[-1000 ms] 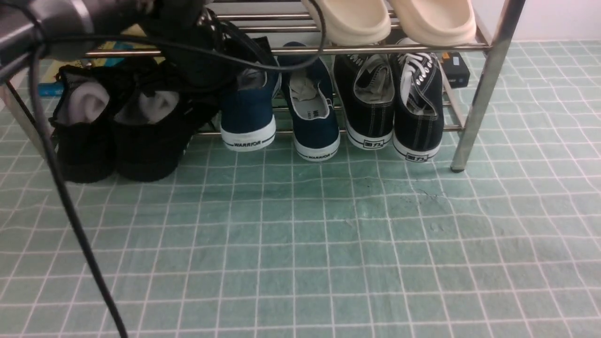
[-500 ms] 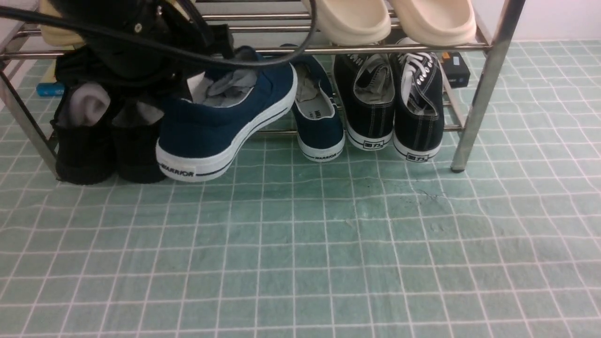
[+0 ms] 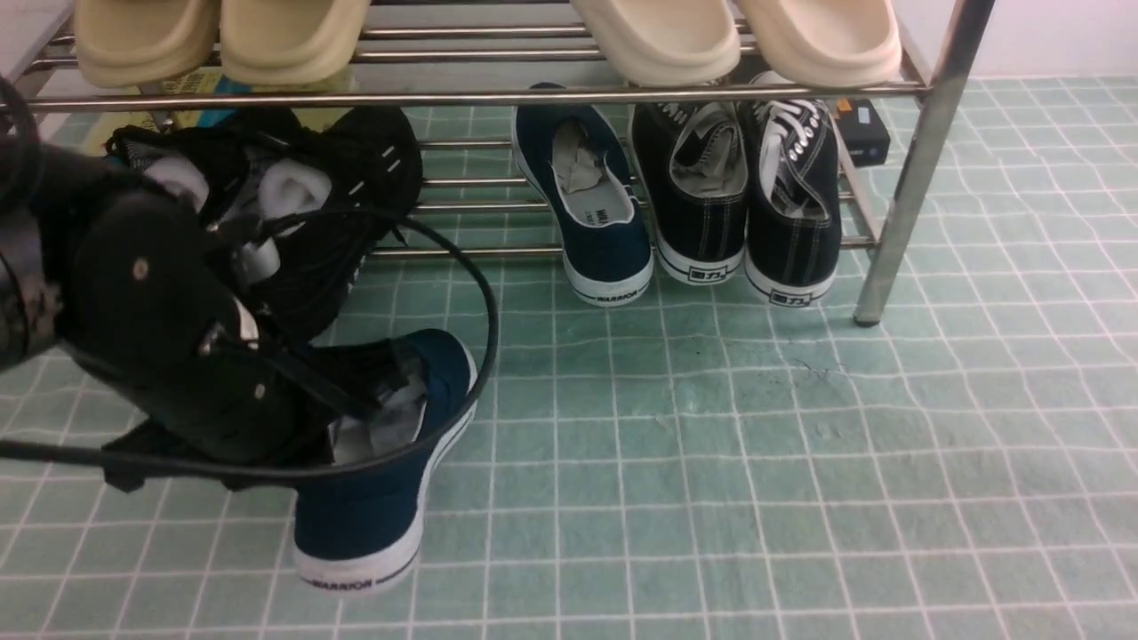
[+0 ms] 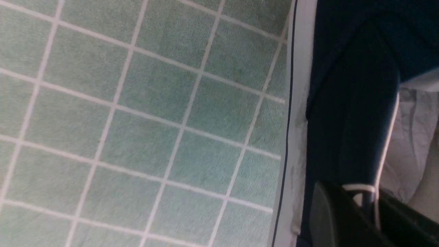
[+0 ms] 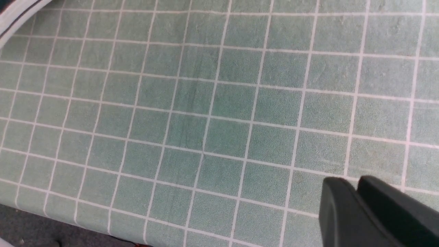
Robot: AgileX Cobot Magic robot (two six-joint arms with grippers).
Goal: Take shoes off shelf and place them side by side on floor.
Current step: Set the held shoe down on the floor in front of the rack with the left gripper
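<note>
Front view: left gripper (image 3: pixel 364 396) is clamping the navy shoe (image 3: pixel 382 498) by the rim of its opening. The shoe is sitting out in front of the shelf (image 3: pixel 920 169), over the floor (image 3: pixel 711 444) at the left. Its heel is facing the camera and its toe is angling back toward the shelf. Can't tell whether the sole is touching the floor. A black cable (image 3: pixel 484 311) is looping from the arm around the shoe's toe end.

The other navy shoe (image 3: pixel 591 213) is resting on the lower tier, heel out, with grey paper inside. The black lace-up sneakers (image 3: pixel 756 196) are sitting just to its right. The chunky black sneakers (image 3: pixel 356 178) are sitting at the left end of that tier, partly behind the arm. Beige slippers (image 3: pixel 658 40) are lying on the upper tier.

Left wrist view: fingers (image 4: pixel 329 216) are pinching the side wall of the navy shoe (image 4: pixel 349 103), one outside and one inside. The white sole edge is running alongside the floor (image 4: pixel 137 120), and grey stuffing (image 4: pixel 415 137) is showing inside the opening.

Right wrist view: right gripper (image 5: pixel 356 192) is hanging over bare floor (image 5: pixel 205 103). Its fingers are sitting slightly open and nothing between them. A strip of white sole with a navy line (image 5: pixel 15 17) is showing in one corner.
</note>
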